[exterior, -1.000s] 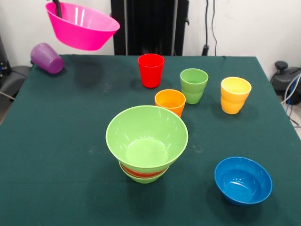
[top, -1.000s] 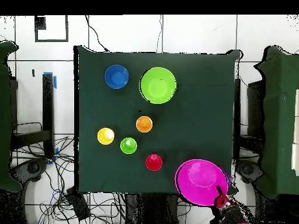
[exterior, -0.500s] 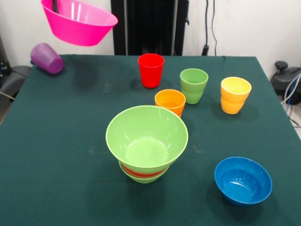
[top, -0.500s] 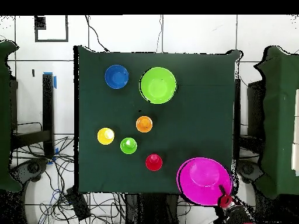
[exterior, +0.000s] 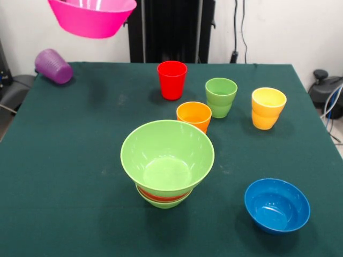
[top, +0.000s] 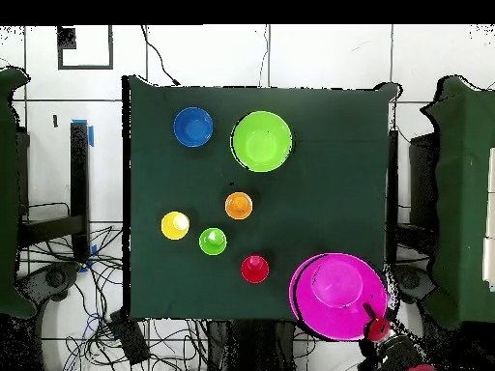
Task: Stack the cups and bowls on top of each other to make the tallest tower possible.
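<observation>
My gripper (top: 371,327) is shut on the rim of the huge pink bowl (exterior: 92,17) and holds it high above the table's far left corner in the front view; the gripper itself is cut off there. The pile (exterior: 167,160) stands mid-table: the large lime green bowl (top: 261,141) sits on a red-orange bowl and a small green bowl. The blue bowl (exterior: 277,205) stands alone. The red cup (exterior: 172,80), orange cup (exterior: 194,115), light green cup (exterior: 221,97) and yellow cup (exterior: 268,108) stand upright. The purple cup (exterior: 53,66) lies on its side below the pink bowl.
The dark green table (exterior: 64,160) ends close behind the purple cup. The robot's black pedestal (exterior: 170,29) stands behind the far edge. Cables and a chair base (exterior: 327,88) lie off the table's right side.
The pink bowl has risen in the gripper's hold, its top now cut off by the front view's upper edge. Nothing on the table has moved.
</observation>
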Controlling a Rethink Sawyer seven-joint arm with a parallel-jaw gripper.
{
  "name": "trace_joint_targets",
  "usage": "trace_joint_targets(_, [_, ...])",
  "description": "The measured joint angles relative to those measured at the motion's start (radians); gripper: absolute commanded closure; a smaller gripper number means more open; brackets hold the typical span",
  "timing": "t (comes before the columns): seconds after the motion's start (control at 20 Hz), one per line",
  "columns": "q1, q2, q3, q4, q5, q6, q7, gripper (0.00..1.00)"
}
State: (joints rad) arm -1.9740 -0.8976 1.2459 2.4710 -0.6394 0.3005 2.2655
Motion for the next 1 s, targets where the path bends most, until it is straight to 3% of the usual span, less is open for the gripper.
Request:
trace_joint_targets(0.1, [-0.007, -0.014, 0.062, 0.005, 0.055, 0.023, 0.0, 1.0])
trace_joint_targets(0.15, [-0.011, -0.029, 0.132, 0.007, 0.11, 0.041, 0.0, 1.0])
trace_joint_targets(0.45, [0.018, -0.05, 0.254, 0.009, 0.176, 0.054, 0.0, 1.0])
trace_joint_targets(1.0, [0.235, -0.058, 0.258, 0.013, 0.173, 0.054, 0.0, 1.0])
